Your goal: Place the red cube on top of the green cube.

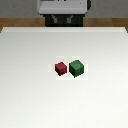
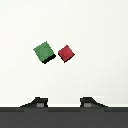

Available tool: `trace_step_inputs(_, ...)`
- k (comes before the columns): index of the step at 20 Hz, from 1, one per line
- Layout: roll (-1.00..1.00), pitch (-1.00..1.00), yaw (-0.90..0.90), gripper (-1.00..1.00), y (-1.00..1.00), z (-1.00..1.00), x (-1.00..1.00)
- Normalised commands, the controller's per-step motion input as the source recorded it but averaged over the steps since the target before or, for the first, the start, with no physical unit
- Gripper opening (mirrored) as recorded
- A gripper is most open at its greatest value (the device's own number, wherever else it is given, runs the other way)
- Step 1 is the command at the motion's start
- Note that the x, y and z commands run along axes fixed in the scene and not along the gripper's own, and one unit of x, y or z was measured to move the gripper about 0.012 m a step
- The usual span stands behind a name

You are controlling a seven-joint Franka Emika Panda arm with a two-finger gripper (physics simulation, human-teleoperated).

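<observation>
The red cube (image 1: 60, 67) sits on the white table, just to the exterior view's left of the green cube (image 1: 76, 68); the two are very close, nearly touching. In the wrist view the green cube (image 2: 43, 52) and the red cube (image 2: 66, 52) lie side by side on the table, well below the camera. My gripper (image 2: 62, 103) is high above them, open and empty, with its two dark fingertips (image 2: 36, 102) spread apart. In the exterior view the gripper is visible at the far edge.
My gripper hangs at the far edge of the white table (image 1: 30, 95). A wooden floor strip (image 1: 15, 22) shows behind the table.
</observation>
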Motion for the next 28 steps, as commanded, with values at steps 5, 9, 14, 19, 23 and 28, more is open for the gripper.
trace_step_inputs(5,0.00,0.00,0.00,1.00,0.00,0.00,0.00)
trace_step_inputs(9,0.00,0.00,0.00,1.00,0.00,0.00,0.00)
trace_step_inputs(14,0.00,0.00,0.00,1.00,0.00,0.00,0.20)
trace_step_inputs(19,0.00,0.00,0.00,1.00,0.00,0.00,0.40)
trace_step_inputs(23,0.00,0.00,0.00,1.00,0.00,0.00,0.75)
trace_step_inputs(28,0.00,0.00,0.03,1.00,-0.40,0.00,0.00)
